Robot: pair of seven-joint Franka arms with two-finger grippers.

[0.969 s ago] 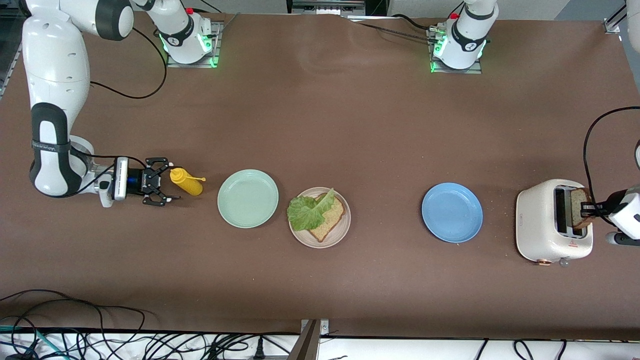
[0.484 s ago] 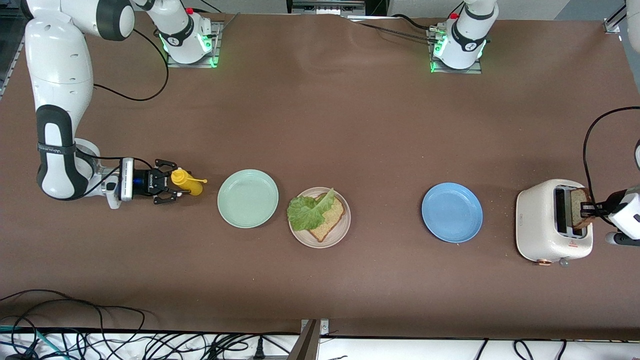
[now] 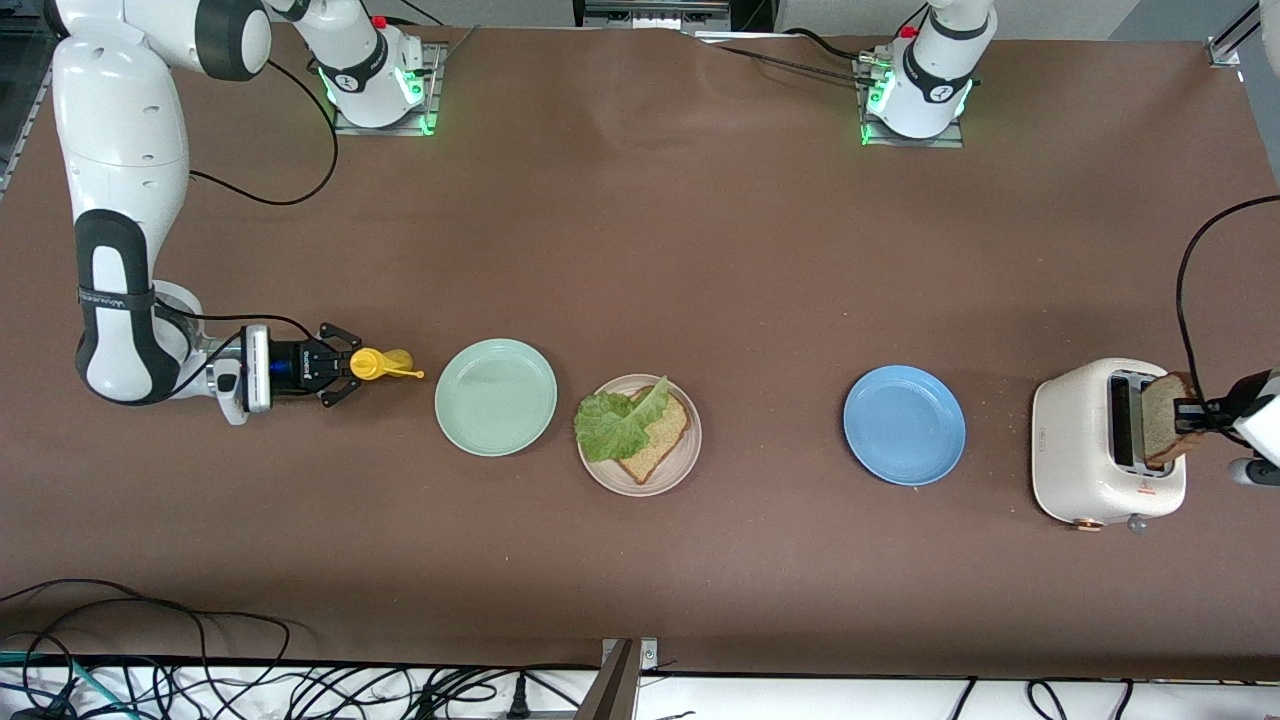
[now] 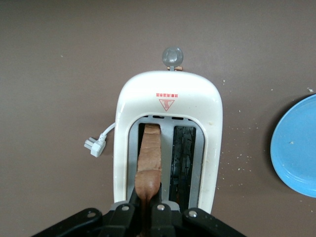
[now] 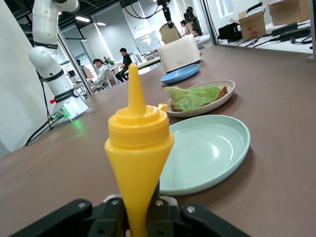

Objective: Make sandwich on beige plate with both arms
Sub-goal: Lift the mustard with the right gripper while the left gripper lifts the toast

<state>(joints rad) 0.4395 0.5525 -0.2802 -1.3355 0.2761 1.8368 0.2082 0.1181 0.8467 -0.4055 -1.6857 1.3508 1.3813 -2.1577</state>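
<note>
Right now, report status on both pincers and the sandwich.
Left pincer shut on bread slice, over toaster. Right pincer shut on mustard bottle. Beige plate: bread and lettuce, untopped.

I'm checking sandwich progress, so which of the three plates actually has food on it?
The beige plate, the middle one of the row, between the mint green plate and the blue plate. It holds a bread slice and lettuce; the others are bare.

a robotics lab: two white arms [image 3: 120,200] bolted to a brown table [image 3: 640,250], open-plan workspace with seated people [image 5: 101,71].
</note>
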